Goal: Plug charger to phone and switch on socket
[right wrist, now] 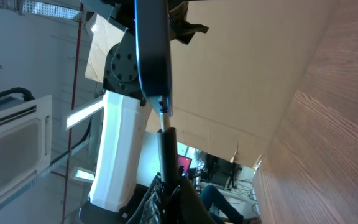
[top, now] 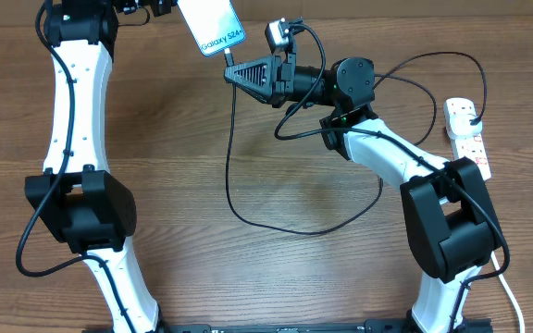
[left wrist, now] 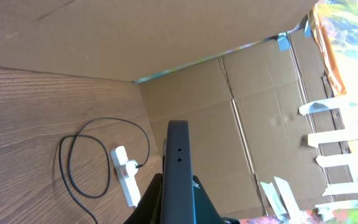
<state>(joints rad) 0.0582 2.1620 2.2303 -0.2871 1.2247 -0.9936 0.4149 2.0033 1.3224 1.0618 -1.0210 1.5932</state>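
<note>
My left gripper (top: 176,9) is shut on the phone (top: 210,28) and holds it up at the top centre, its light-blue screen showing. In the left wrist view the phone's dark edge (left wrist: 178,163) stands between the jaws (left wrist: 178,208). My right gripper (top: 232,73) is shut on the charger's connector end (right wrist: 168,146), just below the phone. In the right wrist view the slim metal tip (right wrist: 164,111) meets the bottom end of the phone (right wrist: 151,50); how deep it sits is unclear. The black cable (top: 276,225) loops over the table to a plug in the socket (top: 468,139) at the right edge.
The socket (left wrist: 125,176) and the cable loop (left wrist: 71,163) also show in the left wrist view, next to a cardboard wall (left wrist: 229,112). Both arm bases stand at the front of the wooden table (top: 192,157). A white cord (top: 510,294) runs off at the front right.
</note>
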